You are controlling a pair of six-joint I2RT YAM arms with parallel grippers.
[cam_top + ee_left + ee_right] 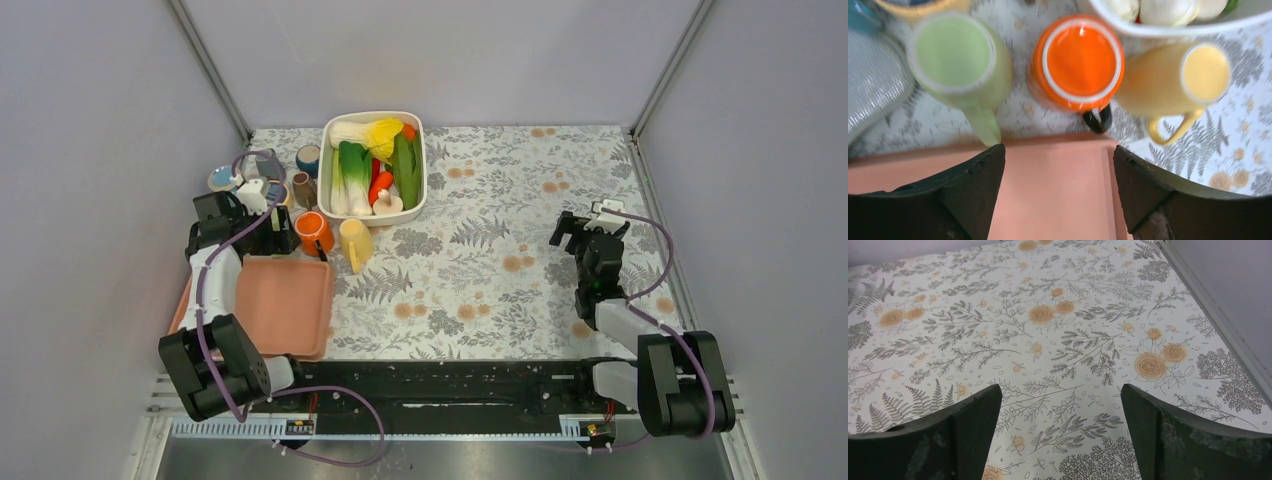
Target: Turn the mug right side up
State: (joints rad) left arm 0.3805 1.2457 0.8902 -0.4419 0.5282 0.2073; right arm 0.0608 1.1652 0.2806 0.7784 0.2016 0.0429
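While the left gripper [1058, 155] and right gripper [1060, 390] gape empty, we judge nothing done: the orange ceramic mug [1078, 60], seemingly base-up, stands on the bench [1238, 135] between a pale-green mug [955, 55] and a yellow mug [1168, 85].

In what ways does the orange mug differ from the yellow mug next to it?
The orange mug has a black handle; the yellow mug has a yellow one. The orange mug looks wide and squat, the yellow mug taller and slimmer. Both stand on the tablecloth beside the pink tray, handles toward it.
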